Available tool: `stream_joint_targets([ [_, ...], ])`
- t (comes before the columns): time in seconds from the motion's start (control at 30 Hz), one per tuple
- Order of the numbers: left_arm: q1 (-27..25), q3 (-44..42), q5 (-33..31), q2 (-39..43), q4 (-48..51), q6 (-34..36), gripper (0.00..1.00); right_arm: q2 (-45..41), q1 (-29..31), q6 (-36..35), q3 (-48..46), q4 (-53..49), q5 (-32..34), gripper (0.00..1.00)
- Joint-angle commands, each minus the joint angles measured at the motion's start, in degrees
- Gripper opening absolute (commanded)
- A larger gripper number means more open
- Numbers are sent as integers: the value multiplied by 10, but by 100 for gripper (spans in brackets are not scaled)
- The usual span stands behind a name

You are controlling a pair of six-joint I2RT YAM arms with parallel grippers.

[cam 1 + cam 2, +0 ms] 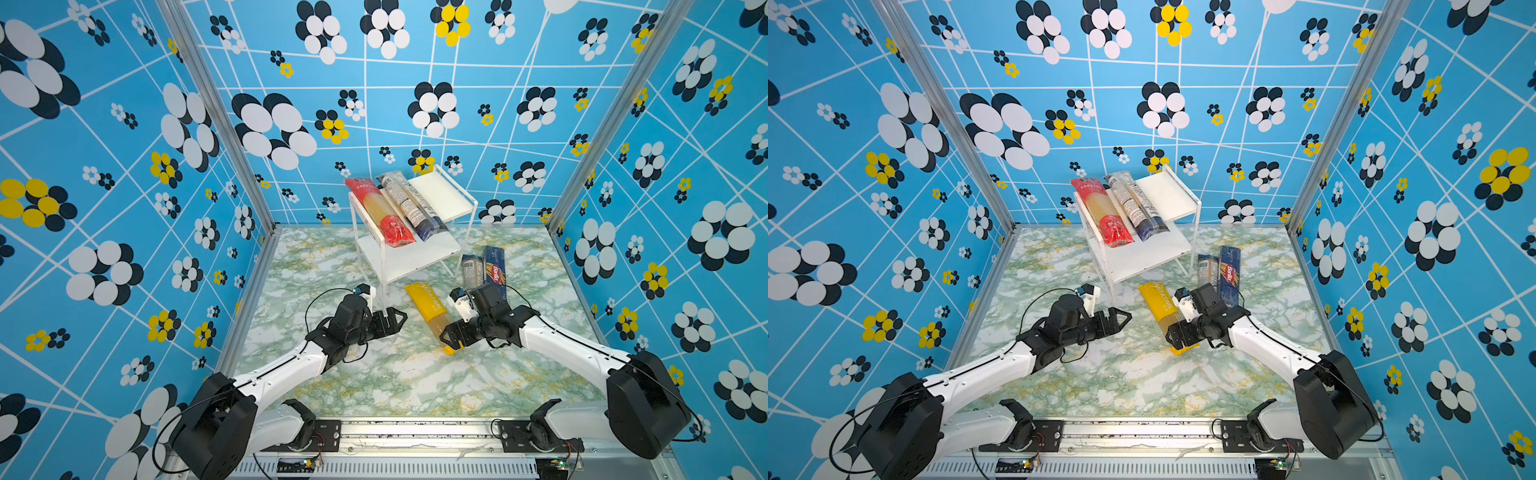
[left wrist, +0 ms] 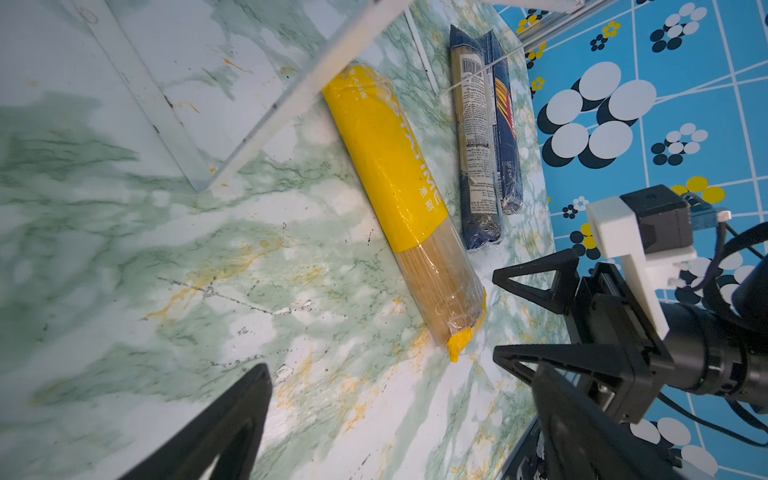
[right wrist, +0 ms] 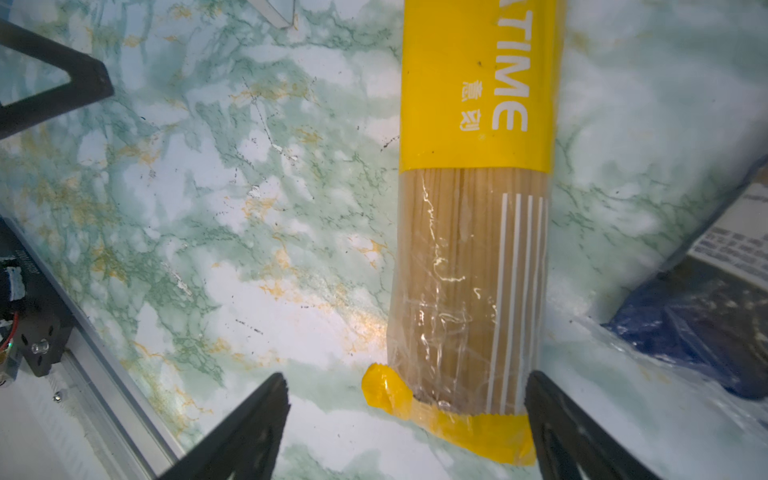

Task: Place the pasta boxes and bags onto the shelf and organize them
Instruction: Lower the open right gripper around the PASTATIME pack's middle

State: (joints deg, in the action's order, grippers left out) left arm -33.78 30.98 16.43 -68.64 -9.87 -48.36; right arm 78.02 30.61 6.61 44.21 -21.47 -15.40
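Left gripper (image 1: 397,320): fingers spread, empty. Yellow spaghetti pack (image 1: 430,313) flat on the table (image 1: 374,374), in front of the shelf (image 1: 440,193). Right gripper (image 1: 451,338): fingers wide, straddling the pack's near end, not yet clamped. Step: pickup. Next: close, lift level, set on the bare top board.

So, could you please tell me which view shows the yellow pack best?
Left wrist view: the yellow pack shows almost whole. Right wrist crops its far half; in both top views the right claw overlaps one end.
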Motion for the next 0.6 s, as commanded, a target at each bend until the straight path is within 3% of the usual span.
stream_joint_targets([
  [0.0, -2, 3, -6, 13, 8, 8, 99, 16, -3, 22, 18, 13, -13, 91],
  [0.57, 10, -11, 5, 19, 6, 11, 99, 69, -6, 35, 45, 22, 47, 91],
])
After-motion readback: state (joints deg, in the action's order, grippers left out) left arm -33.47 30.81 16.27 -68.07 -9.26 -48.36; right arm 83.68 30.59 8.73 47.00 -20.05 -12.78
